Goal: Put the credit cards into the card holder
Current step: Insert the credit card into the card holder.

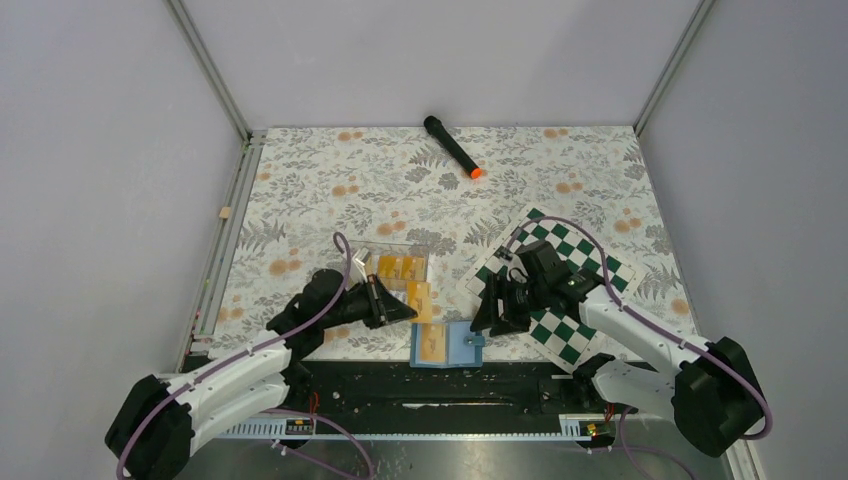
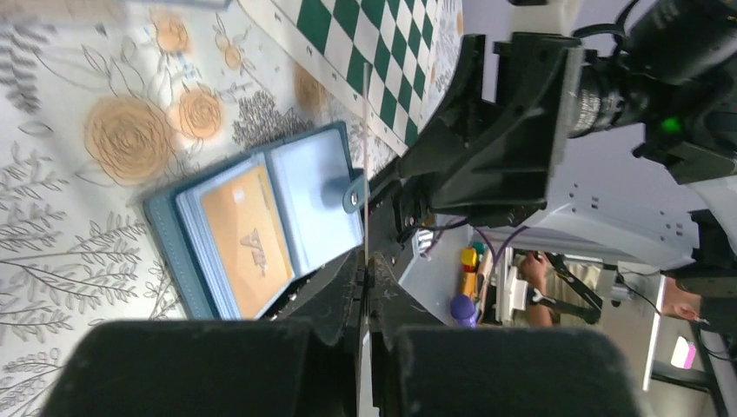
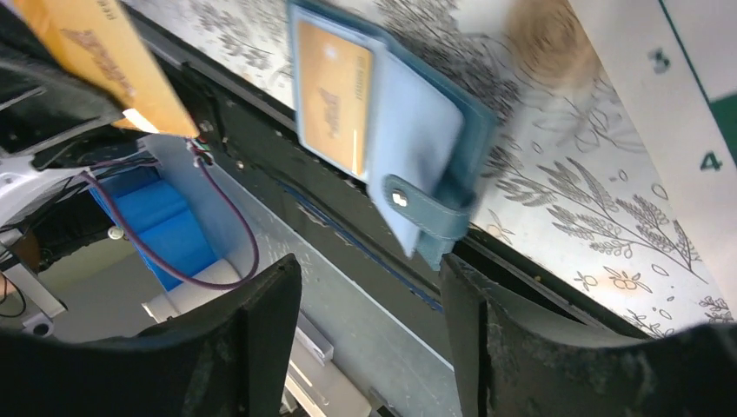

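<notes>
Closest to the right wrist lens, your right gripper (image 3: 369, 347) stands wide with nothing between its jaws. It is poised at the near edge, just beside the snap tab (image 3: 401, 200) of the card holder (image 3: 426, 122). That holder lies open and flat on the floral table (image 1: 330, 170), hard against the black rail (image 1: 400, 382), between your two grippers and apart from the chessboard (image 1: 575, 265). One seated card (image 3: 335, 91) shows face-up in the holder's left leaf; the right leaf shows only a pale sleeve. Your left gripper (image 2: 365, 265) is pinched tight on a loose credit card (image 3: 91, 52). From its own wrist that card reads as a thin line, edge-on between the fingers. It hangs above the far edge of the holder's left leaf, not touching it. More spare cards (image 1: 400, 267) wait in the clear tray (image 1: 372, 255) beyond. Judgement: the step in hand is the approach to insert the gripped card, with one card home and several to go. Next move calls for bringing the card's leading edge square to a sleeve mouth at a shallow angle. You'd likely want the right gripper steadying the soft flap or tab so the holder does not skid. Which sleeve is free, I cannot tell.
</notes>
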You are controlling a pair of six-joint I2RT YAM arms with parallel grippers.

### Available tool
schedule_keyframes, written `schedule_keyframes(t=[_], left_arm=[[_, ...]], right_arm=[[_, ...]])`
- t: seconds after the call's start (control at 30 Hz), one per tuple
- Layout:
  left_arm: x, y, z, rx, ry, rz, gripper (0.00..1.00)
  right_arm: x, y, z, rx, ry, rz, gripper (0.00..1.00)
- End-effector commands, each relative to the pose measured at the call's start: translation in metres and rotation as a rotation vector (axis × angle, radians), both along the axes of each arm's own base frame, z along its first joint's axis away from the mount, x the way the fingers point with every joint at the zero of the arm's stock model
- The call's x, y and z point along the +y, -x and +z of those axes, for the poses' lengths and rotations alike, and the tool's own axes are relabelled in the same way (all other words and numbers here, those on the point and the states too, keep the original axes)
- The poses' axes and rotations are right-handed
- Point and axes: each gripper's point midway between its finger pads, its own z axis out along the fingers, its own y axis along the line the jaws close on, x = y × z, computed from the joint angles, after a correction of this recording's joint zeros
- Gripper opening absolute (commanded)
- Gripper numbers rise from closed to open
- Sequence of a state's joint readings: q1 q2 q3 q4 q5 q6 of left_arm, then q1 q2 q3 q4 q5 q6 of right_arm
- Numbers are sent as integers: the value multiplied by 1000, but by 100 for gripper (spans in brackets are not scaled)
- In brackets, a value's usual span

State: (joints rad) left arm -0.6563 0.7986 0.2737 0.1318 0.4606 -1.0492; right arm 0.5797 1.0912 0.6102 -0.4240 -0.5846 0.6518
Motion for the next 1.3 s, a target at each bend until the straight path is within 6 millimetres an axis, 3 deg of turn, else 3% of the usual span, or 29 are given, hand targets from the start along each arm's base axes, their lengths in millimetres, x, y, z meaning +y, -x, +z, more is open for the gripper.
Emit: schedule_keyframes(t=[0.0,0.17,0.33,0.6,0.8,0.97,1.27], left_arm=[[-20,8,31,-45,200,-39,0],[-38,12,6,-6,94,-54,0],[-42,5,-21,46,9,-21,0],[-51,1,-45,88,-31,-21,0],[-50,-1,-55,91,-38,0,0],[-51,0,-58,100,-28,-6,0],[-51,2,-64,111,-34,-1,0]], right_arm=[[2,4,-11,20,-40,-16,64],[6,2,-23,59,-31,-2,60],[0,-2,-30,64,37,-13,51],[-9,0,-26,20,84,13,46],[12,12,-21,63,-23,70,25],[27,21,-29,78,-18,99,14],[6,23,-68,137,165,28,0]])
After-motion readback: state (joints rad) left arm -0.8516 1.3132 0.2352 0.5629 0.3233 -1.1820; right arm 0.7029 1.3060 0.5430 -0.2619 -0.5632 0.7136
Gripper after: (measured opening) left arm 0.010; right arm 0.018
